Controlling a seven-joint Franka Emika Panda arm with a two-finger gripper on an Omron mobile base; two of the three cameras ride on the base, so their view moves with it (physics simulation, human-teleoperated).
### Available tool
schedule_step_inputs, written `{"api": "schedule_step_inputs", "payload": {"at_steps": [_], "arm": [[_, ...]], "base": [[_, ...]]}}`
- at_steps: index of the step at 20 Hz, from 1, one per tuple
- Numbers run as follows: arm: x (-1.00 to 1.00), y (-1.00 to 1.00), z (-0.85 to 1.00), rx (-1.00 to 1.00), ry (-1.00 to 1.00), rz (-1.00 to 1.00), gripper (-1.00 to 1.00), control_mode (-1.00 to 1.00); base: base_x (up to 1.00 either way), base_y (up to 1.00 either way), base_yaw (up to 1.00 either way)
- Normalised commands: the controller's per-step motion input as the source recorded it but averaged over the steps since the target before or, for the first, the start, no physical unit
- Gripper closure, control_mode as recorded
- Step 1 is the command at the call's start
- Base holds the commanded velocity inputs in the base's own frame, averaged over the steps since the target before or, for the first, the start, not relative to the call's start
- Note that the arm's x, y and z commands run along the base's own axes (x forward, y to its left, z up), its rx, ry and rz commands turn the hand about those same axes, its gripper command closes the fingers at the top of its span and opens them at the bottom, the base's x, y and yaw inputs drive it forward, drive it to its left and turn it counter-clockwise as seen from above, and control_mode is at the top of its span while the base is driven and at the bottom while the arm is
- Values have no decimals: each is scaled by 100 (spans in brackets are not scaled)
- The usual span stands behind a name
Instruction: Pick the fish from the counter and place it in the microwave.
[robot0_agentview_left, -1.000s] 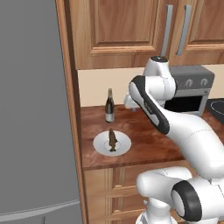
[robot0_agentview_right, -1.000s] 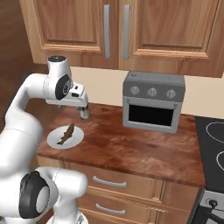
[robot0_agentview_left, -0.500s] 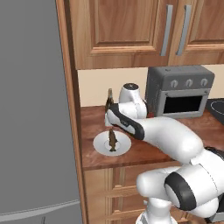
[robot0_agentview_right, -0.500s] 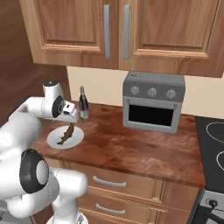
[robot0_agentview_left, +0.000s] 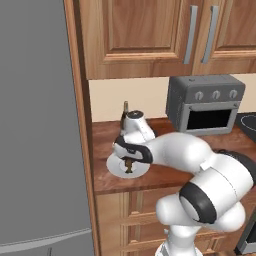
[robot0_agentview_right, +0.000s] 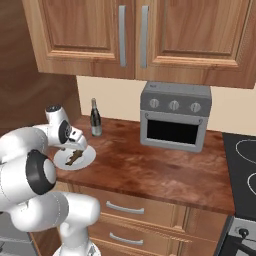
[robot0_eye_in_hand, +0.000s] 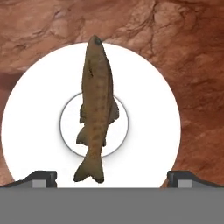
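A tall grey refrigerator fills the nine o'clock side of the left base view, and wooden wall cabinets with metal bar handles run along the top. Below them the reddish-brown glossy table stretches over light wooden drawers. A black stovetop sits at its three o'clock end in the right base view. A small grey toaster oven with three knobs stands at the back of the table, toward twelve o'clock in that view. A dark wine bottle stands upright at about ten o'clock from the oven's base, near the wall, with a round white plate near it on the front side.

The arm bends low over that plate, and the hand hangs just above it with both tips spread wide, gripping nothing. In the hand view the two dark tips rise at five and seven o'clock, well apart.

The fish, slim and brown-and-tan, lies on the middle of the plate on the table, its head at twelve o'clock and forked tail at six, the tail lying between the tips and clear of both.
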Motion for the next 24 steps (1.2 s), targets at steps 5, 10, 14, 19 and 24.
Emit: {"api": "schedule_step_inputs", "payload": {"at_steps": [5,10,14,19,24], "arm": [[19,-1,-27,-10,6,-9,-100,-100],[66,0,-41,-7,7,-4,-100,-100],[66,0,-24,-1,10,0,-100,-100],[32,0,-3,0,7,0,-100,-100],[3,9,-8,0,5,-1,-100,-100]], "base": [[0,0,0],[0,0,0],[0,0,0],[0,0,0],[0,0,0]]}}
